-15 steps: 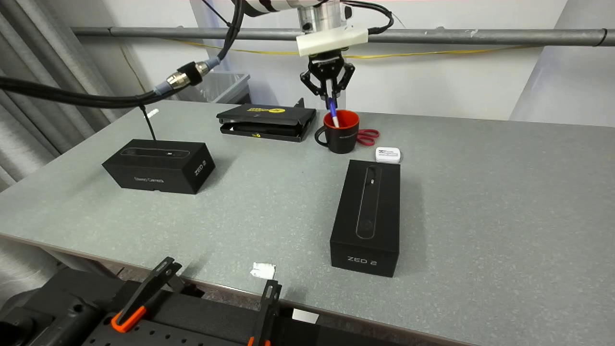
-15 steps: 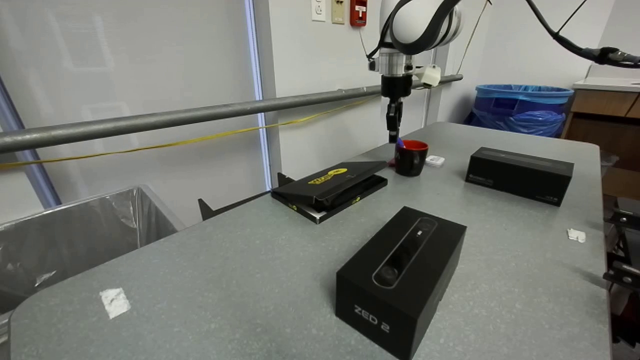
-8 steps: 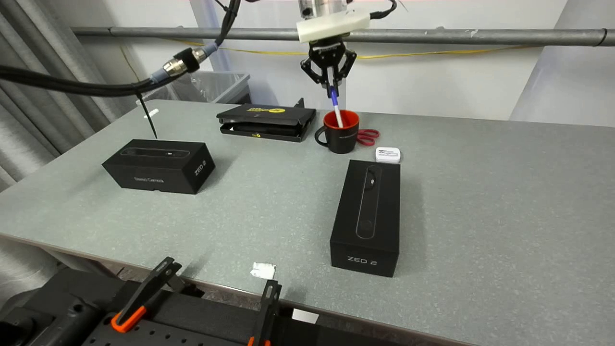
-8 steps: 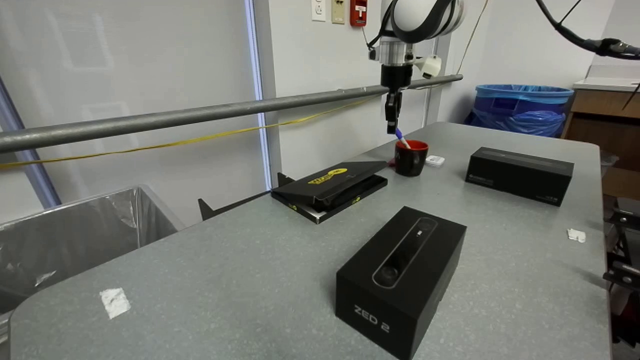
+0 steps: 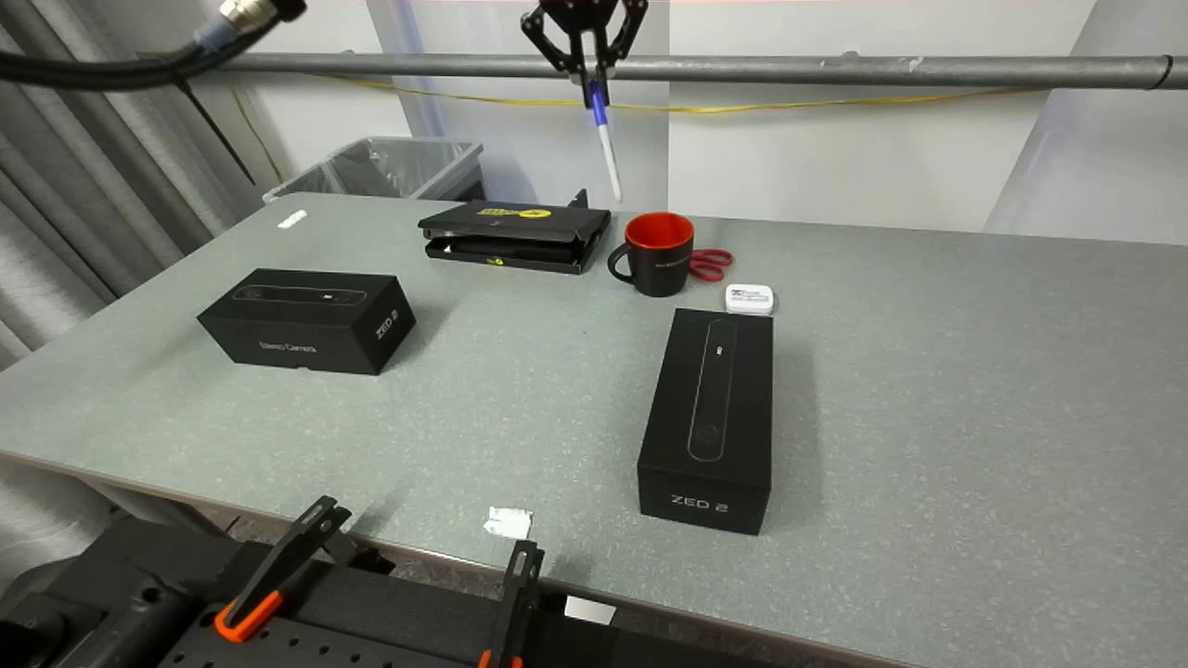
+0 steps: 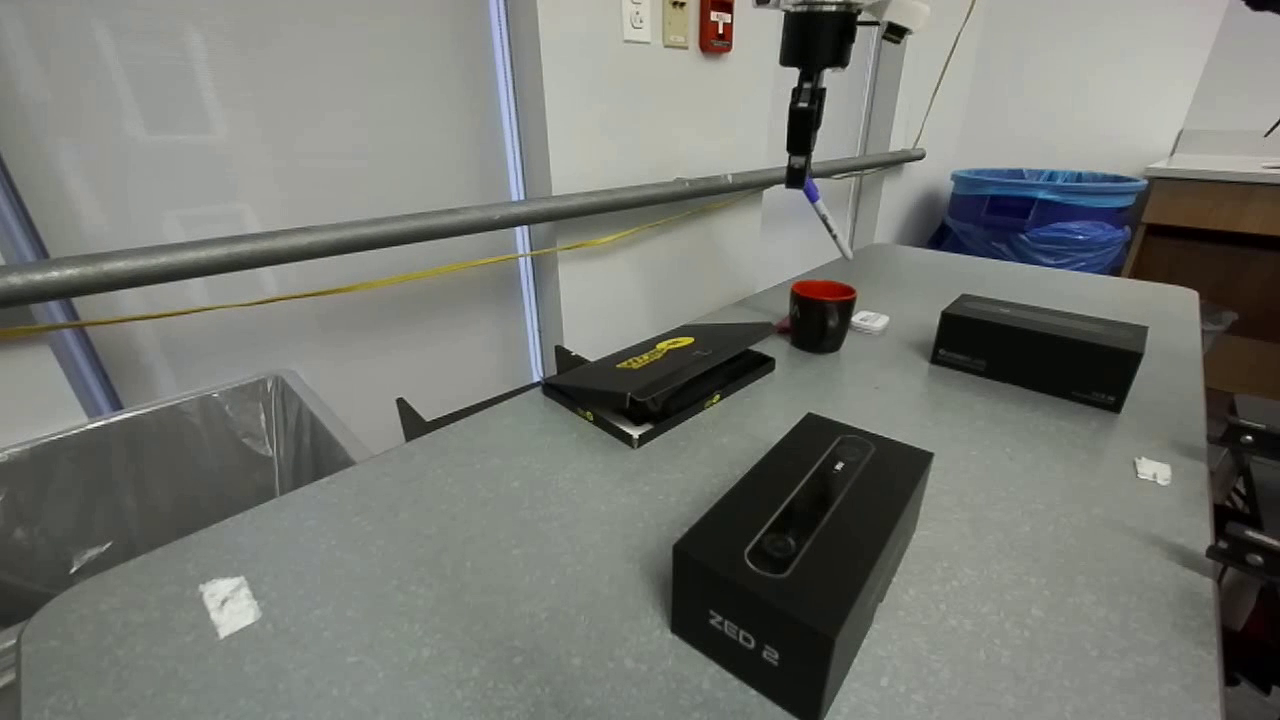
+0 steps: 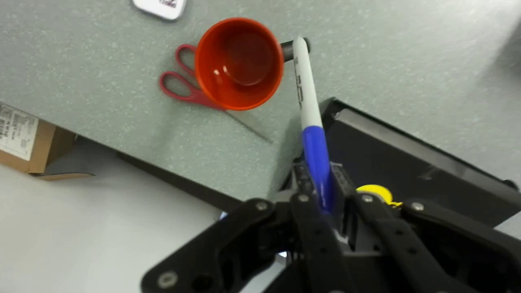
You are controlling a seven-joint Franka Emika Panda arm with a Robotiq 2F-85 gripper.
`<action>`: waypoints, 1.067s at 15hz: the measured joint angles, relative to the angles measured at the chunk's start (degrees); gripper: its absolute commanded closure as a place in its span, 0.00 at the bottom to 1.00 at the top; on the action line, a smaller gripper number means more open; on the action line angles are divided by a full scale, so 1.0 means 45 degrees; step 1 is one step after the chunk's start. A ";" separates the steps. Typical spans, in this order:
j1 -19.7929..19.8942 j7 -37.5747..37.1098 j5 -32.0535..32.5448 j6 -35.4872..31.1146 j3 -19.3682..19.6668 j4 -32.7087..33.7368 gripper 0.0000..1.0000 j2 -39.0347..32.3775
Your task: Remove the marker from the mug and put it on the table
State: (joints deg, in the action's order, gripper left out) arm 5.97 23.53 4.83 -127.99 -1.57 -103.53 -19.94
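Observation:
My gripper (image 5: 595, 91) is shut on the blue cap end of the marker (image 5: 606, 153). The marker hangs tilted in the air, its white body and tip pointing down, clear of the mug (image 5: 661, 269). The gripper (image 6: 798, 172) and marker (image 6: 828, 222) are also high above the table in an exterior view. In the wrist view the marker (image 7: 308, 87) runs up from the fingertips (image 7: 319, 179), its tip overlapping the mug's handle. The mug (image 7: 208, 57) is upright, dark outside and red inside, and empty. The grey table (image 5: 520, 408) lies below.
Red scissors (image 5: 711, 264) lie against the mug, with a small white case (image 5: 749, 299) near them. A low black box with a yellow logo (image 5: 515, 237) is beside the mug. Two black boxes (image 5: 306, 320) (image 5: 705, 417) stand nearer the front. A pipe (image 5: 835, 69) runs along the wall.
My gripper has risen and, in an exterior view, shifted left, carrying the marker. The marker's lower end was inside the mug and is now out above it. The mug has not moved.

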 measured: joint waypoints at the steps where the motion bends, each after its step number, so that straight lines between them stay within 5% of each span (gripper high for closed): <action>1: -0.0099 0.0012 -0.0017 0.0424 -0.0139 -0.0322 0.96 0.0292; 5: -0.1022 -0.0478 0.0926 0.0950 -0.0282 -0.1221 0.96 0.0061; 12: -0.2831 -0.2958 0.3917 0.1200 0.0015 -0.0923 0.96 -0.3300; 13: -0.2981 -0.3083 0.4065 0.1329 0.0059 -0.0747 0.60 -0.3694; 16: -0.3312 -0.3251 0.4275 0.1559 0.0138 -0.0235 0.45 -0.4400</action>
State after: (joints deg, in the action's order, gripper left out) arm -8.93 8.90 24.07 -120.97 -0.95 -104.59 -39.74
